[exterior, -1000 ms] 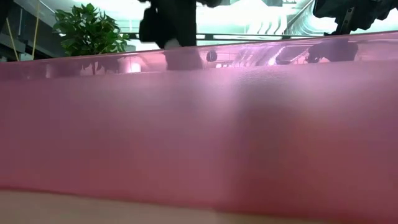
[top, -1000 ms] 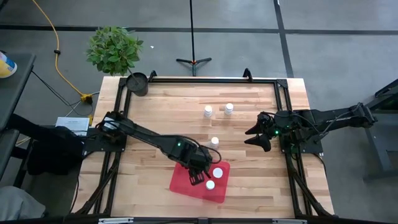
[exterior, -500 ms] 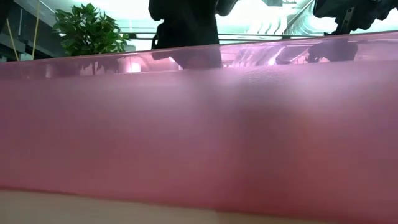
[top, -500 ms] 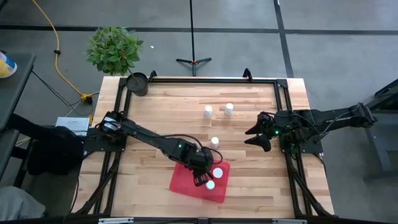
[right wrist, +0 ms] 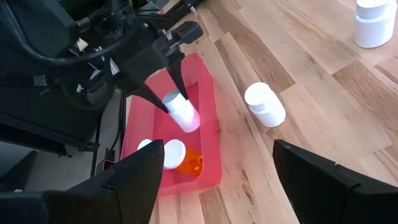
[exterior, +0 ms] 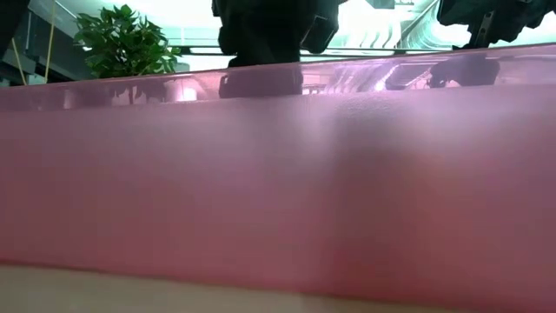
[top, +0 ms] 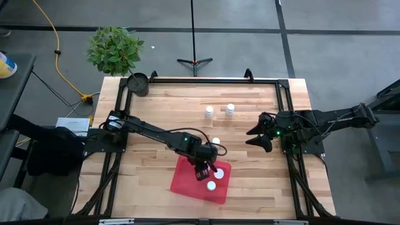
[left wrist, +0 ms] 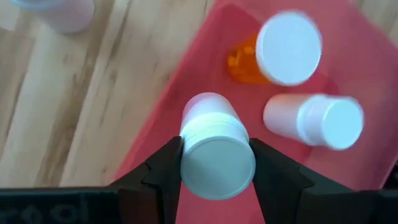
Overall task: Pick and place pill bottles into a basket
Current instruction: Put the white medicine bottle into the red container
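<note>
Red basket [top: 187, 184]: below the left gripper, on the wooden table [top: 169, 106].
Left arm: reaches from the table's left edge out over the basket, wrist pointing down.
Left gripper [left wrist: 214, 163]: fingers clamped on a white-capped pill bottle [left wrist: 213, 149], held tilted above the basket floor.
Bottles beneath it: an orange-amber bottle [left wrist: 277, 53] and a white bottle [left wrist: 314, 119] in the basket.
Bottle beyond the gripper [top: 215, 142]: on the wood, just outside the basket.
Right arm: waits at the table's right edge; right gripper [top: 259, 134] with fingers apart, empty.

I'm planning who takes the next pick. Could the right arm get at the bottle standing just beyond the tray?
Probably yes. That bottle stands alone on bare wood between the tray and the open right gripper. The left gripper, shut on a bottle over the tray, stays beside that path.
</note>
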You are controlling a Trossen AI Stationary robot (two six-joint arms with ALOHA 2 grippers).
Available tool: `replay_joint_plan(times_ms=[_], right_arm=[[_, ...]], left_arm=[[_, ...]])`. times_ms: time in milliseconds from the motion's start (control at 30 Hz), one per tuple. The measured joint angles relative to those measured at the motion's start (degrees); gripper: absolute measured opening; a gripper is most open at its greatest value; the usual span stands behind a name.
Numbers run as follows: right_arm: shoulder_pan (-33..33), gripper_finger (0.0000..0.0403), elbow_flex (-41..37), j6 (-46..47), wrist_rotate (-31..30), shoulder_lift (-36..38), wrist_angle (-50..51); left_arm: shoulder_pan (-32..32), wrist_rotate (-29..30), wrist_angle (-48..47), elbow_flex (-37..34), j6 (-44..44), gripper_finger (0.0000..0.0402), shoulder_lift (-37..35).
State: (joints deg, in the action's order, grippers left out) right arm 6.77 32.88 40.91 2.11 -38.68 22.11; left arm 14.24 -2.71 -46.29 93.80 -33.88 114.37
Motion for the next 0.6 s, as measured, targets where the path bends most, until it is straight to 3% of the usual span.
replay_joint_plan(times_ms=[233,600], right_arm=[[0.0,0.0291,0.0,-0.5,-0.1,0.0,0.3],[0.0,0.0291,0.0,-0.9,-0.3,0.0,0.5]], left_arm=[[0.0,-3.9,-1.2,0.0,0.6,0.0196,1.5],[0.0,-2.5,-5.5,8.6,3.5,0.0196,5.2]])
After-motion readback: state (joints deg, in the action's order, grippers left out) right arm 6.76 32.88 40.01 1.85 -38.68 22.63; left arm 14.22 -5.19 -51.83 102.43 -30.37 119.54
